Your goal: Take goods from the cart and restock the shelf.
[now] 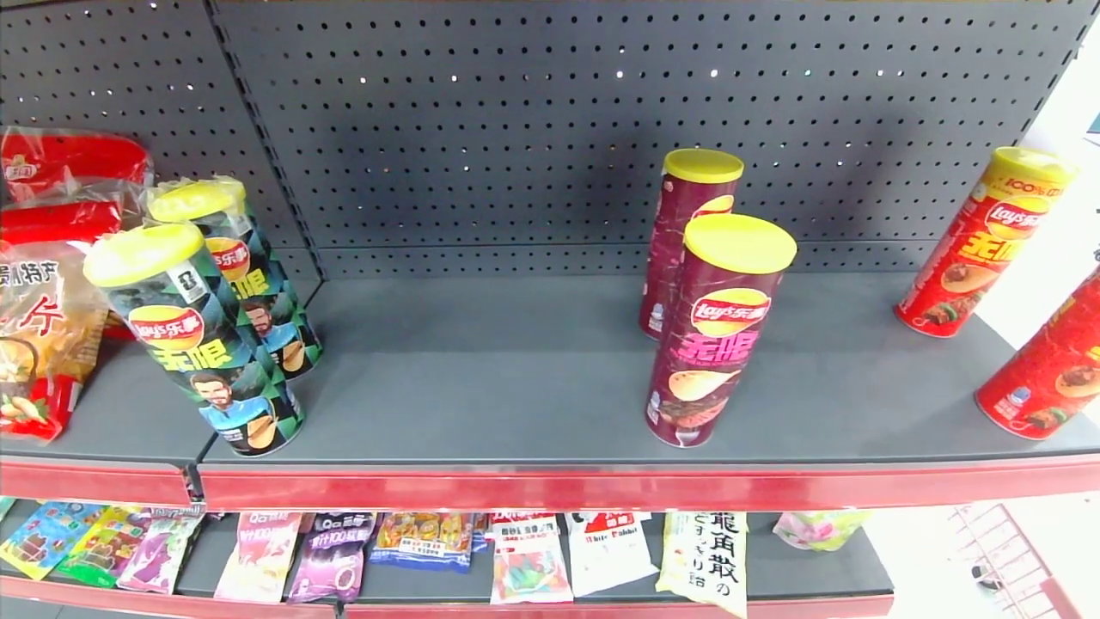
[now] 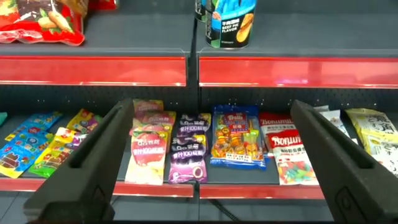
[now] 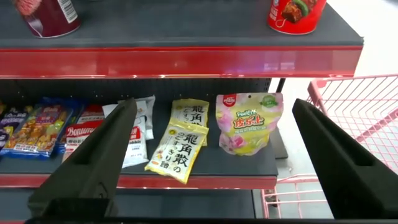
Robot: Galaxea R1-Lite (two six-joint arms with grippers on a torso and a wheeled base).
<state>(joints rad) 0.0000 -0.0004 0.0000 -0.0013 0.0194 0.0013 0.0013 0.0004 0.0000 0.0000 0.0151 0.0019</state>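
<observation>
I see a dark grey shelf (image 1: 550,378) with a red front strip (image 1: 601,486) and a pegboard back (image 1: 550,129). On it stand two dark green chip cans (image 1: 193,335), two maroon cans (image 1: 718,331) and two red cans (image 1: 980,241), each pair set one behind the other. All of them are well beyond my fingertips. Below it, a lower shelf (image 1: 791,572) carries rows of flat snack packets.

The left gripper (image 2: 211,104) has its fingers (image 2: 81,168) spread wide, with nothing held and nothing touched. Framed between them on the lower shelf, well apart from the tips, lie a purple packet (image 2: 186,155) and its neighbours.

The right gripper (image 3: 214,102) is also fully spread and has hold of nothing. Between its fingers (image 3: 93,165) I see a yellow packet (image 3: 177,146) and a pink-and-green pouch (image 3: 249,121) on the lower shelf. The pink wire cart (image 3: 360,124) stands past the shelf end, partly behind one finger.
</observation>
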